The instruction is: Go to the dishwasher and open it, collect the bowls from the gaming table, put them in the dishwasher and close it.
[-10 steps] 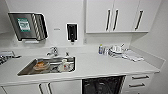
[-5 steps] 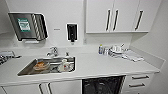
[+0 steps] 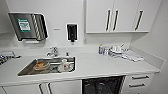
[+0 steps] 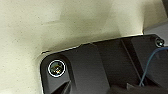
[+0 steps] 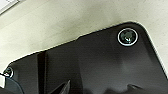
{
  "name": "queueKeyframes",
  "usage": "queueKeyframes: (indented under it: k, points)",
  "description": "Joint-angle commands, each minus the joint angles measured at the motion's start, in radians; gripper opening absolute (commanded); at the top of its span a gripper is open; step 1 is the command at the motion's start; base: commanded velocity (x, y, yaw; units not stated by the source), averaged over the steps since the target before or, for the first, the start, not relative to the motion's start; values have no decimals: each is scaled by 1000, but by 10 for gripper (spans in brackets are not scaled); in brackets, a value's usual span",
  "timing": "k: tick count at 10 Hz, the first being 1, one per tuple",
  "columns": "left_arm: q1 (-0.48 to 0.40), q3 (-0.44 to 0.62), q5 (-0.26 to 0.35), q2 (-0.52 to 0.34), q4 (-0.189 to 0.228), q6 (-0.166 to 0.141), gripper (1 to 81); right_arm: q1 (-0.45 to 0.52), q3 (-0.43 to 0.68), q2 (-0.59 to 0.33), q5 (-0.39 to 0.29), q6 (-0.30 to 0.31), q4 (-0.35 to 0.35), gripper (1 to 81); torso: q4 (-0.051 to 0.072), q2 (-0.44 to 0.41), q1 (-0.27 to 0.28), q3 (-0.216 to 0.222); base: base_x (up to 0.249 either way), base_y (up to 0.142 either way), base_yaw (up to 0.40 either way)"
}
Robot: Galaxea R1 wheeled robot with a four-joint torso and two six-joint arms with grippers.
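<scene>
You face a white kitchen counter (image 3: 100, 65), smooth and glossy, running the width of the head view and meeting a white wall. Set into it on your left is a rectangular steel sink (image 3: 27, 70) with a chrome tap (image 3: 53, 51) behind it; dishes lie in the basin, among them something orange (image 3: 40, 65) and a pale piece (image 3: 65, 66), too blurred to name. On the wall above hang a grey metal paper-towel dispenser (image 3: 27, 26) with a green label and a small black soap dispenser (image 3: 72, 32). Three flat white cupboard doors (image 3: 122, 15) with dark vertical bar handles sit upper right. On the counter's far right corner stands a cluster of small bottles and dishes (image 3: 112, 50) beside a folded white cloth (image 3: 133, 57).

The dishwasher (image 3: 102, 85) sits under the counter, right of the sink, between white cabinet doors and a stack of drawers (image 3: 137, 81). Its dark front is shut, with reflections faintly visible on it.

Both wrist views look down on a speckled, cream-coloured floor (image 4: 62, 27) past the robot's own dark plate. You cannot tell from them whether either gripper is clenched or released.
</scene>
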Motion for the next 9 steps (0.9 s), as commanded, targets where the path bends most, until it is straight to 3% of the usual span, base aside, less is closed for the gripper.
queueKeyframes:
  k: [1, 5, 6, 7, 8, 9]
  points:
    - [-31, -47, 49, 23, -21, 3, 811, 40, -14, 25, -47, 1, -6, 811, 0, 100, -64, 0, 0, 0, 0]
    - [-28, -173, 51, 117, -19, 3, 811, 35, -9, 28, -47, 1, -6, 811, 0, 155, -101, 0, 0, 0, 0]
    - [-28, -195, 51, 131, -19, 3, 811, 35, -9, 28, -45, 7, -4, 811, 0, 289, -187, 0, 0, 0, 0]
    - [-28, -199, 51, 134, -19, 3, 811, 35, -8, 30, -45, 7, -3, 811, 0, 227, -148, 0, 0, 0, 0]
    - [-28, -199, 51, 134, -19, 3, 811, 35, -5, 30, -45, 8, -3, 811, 0, 259, -169, 86, 0, 0, 0]
    - [-26, -199, 51, 134, -19, 3, 811, 35, -3, 30, -45, 7, -3, 811, 0, 285, -185, 97, 0, 0, 0]
